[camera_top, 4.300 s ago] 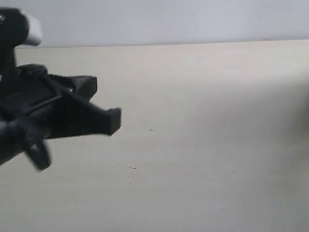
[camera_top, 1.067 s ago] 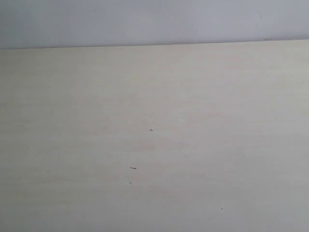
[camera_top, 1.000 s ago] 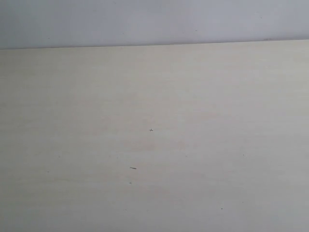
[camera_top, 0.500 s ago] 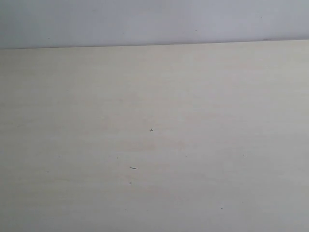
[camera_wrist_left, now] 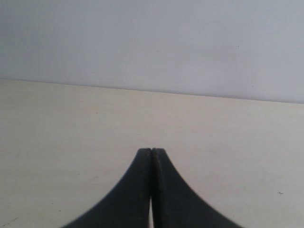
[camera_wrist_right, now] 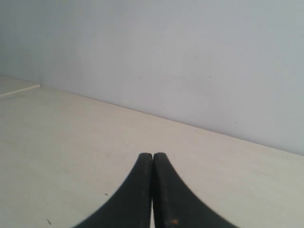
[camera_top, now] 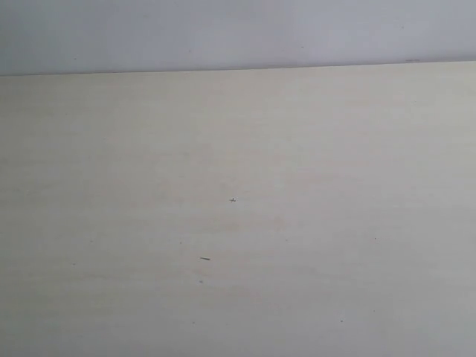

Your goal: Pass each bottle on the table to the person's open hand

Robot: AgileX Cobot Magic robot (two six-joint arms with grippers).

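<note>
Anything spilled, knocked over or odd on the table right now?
Nothing stands out. The table shows only a few tiny dark specks; no bottle or hand appears in any view. The left pincer and right pincer are shut on nothing.

The wide flat pale beige tabletop (camera_top: 312,149) is bounded at its far edge by a plain pale grey wall (camera_top: 223,33) standing behind it. A tiny dark cross-shaped speck (camera_top: 233,199) is found on the tabletop, well clear of the far edge. A short dark dash-like mark (camera_top: 205,259) is set farther from that edge and slightly left of the speck, and a small dark dot (camera_top: 342,320) farther still, to the right. The black left gripper (camera_wrist_left: 151,151) and the black right gripper (camera_wrist_right: 153,155) are each held over the tabletop, pointed towards the far edge.
</note>
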